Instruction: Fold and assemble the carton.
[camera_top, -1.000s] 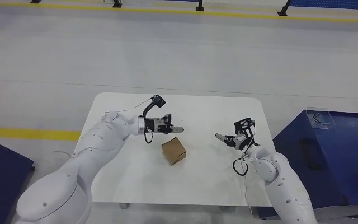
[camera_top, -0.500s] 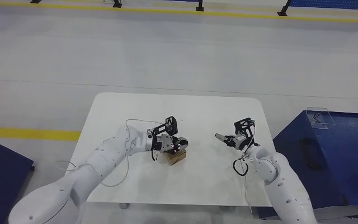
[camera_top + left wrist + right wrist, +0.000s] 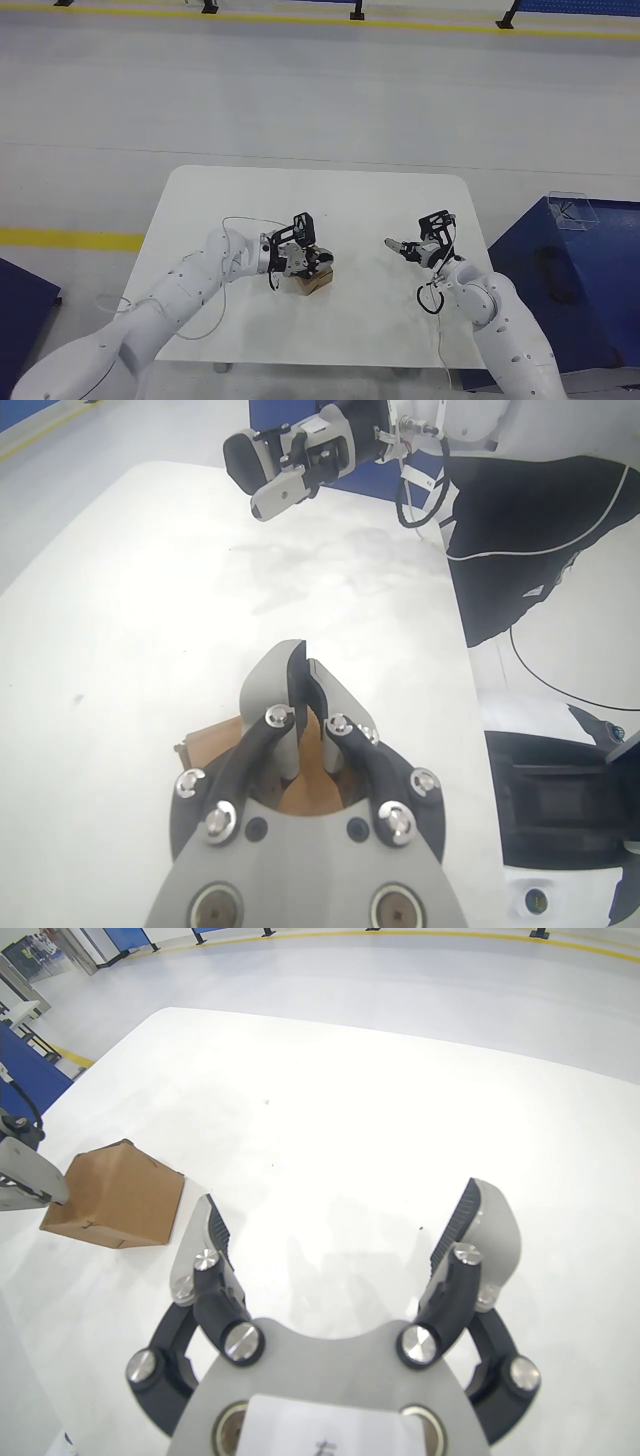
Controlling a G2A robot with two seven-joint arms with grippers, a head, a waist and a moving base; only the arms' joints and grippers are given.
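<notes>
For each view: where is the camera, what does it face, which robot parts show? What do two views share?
Top view: above both arms, looking down at the table.
Left wrist view: on that wrist, facing over the shut left gripper and carton toward the right gripper.
Right wrist view: on that wrist, facing across the table; open fingers show.
Shared: the carton, in both wrist views.

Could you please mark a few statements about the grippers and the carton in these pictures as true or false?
1. The right gripper is open. True.
2. The right gripper holds the carton. False: it hangs over the bare table, apart from the carton.
3. The left gripper is spread wide. False: it is shut, down at the carton.
4. The carton rests on the white table. True.
</notes>
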